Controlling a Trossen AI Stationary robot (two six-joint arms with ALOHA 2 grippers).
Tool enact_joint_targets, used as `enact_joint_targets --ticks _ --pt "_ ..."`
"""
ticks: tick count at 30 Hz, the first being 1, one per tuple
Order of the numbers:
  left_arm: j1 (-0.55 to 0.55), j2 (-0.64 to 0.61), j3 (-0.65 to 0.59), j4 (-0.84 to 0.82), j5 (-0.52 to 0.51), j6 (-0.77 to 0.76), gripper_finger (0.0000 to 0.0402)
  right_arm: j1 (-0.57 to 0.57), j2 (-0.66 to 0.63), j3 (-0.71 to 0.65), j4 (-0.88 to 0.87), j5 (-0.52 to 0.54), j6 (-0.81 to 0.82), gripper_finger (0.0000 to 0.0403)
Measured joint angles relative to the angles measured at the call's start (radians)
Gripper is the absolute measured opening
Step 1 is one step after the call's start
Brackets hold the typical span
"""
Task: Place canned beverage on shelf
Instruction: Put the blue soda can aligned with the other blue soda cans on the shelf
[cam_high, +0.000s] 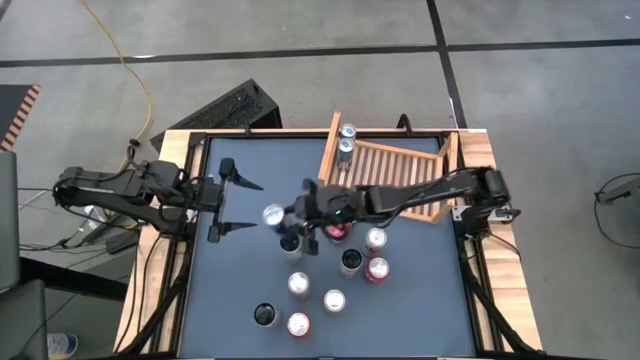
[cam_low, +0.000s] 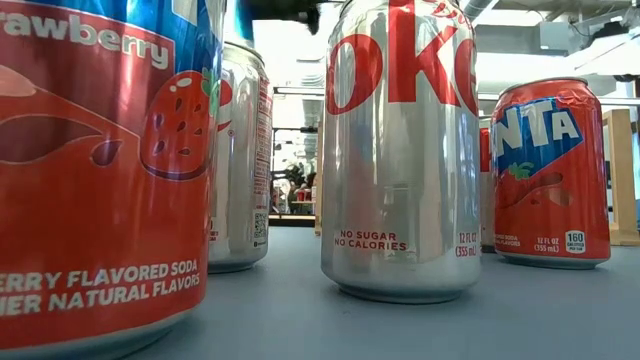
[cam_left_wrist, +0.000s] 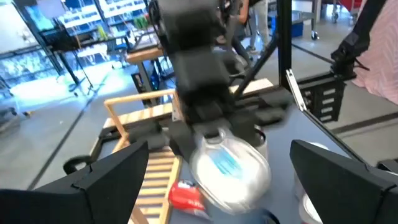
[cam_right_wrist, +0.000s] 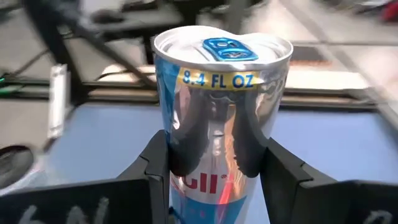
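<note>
The right claw (cam_right_wrist: 214, 174) is clamped on a slim Red Bull can (cam_right_wrist: 221, 106); keep it upright while carrying to the shelf (cam_high: 395, 175). The left claw (cam_high: 232, 201) waits, spread apart.

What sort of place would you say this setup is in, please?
Probably a robotics lab or workshop: a concrete floor around the table, a yellow cable trailing across it, and shelving racks in the room behind.

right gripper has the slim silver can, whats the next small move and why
Probably carry the slim silver blue-tabbed can toward the light wooden slatted shelf: the right gripper is shut on it mid-table, the left gripper stands open beside it, and the shelf holds only two silver cans at one end.
</note>
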Motion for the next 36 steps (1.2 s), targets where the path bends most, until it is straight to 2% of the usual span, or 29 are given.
enact_joint_targets --ticks 4,9,13,15,19,26,32,36 --pt "-0.001 -0.011 0.0 -0.023 -0.009 -0.006 0.038 -0.009 -0.124 -0.082 0.011 0.03 -0.024 0.0155" --pt "-0.003 -0.019 -0.001 -0.025 -0.022 -0.032 0.038 -0.01 -0.326 -0.271 0.034 0.212 -0.001 0.0155" --pt "-0.005 -0.015 -0.001 -0.029 -0.03 -0.034 0.038 -0.024 -0.46 -0.477 0.135 0.399 0.04 0.0155" --pt "-0.005 -0.014 -0.001 -0.032 -0.043 -0.036 0.038 -0.054 -0.506 -0.571 0.206 0.437 0.065 0.0155" --pt "-0.005 -0.002 -0.001 -0.031 -0.045 -0.043 0.038 -0.141 -0.539 -0.708 0.319 0.414 0.112 0.0155" --pt "-0.005 0.019 -0.002 -0.033 -0.04 -0.066 0.038 -0.255 -0.511 -0.859 0.45 0.364 0.148 0.0155" --pt "-0.005 0.025 -0.002 -0.029 -0.037 -0.053 0.038 -0.323 -0.461 -0.985 0.707 0.234 0.132 0.0155" --pt "-0.005 0.024 -0.002 -0.035 -0.038 -0.051 0.038 -0.387 -0.415 -1.025 0.776 0.139 0.13 0.0155"
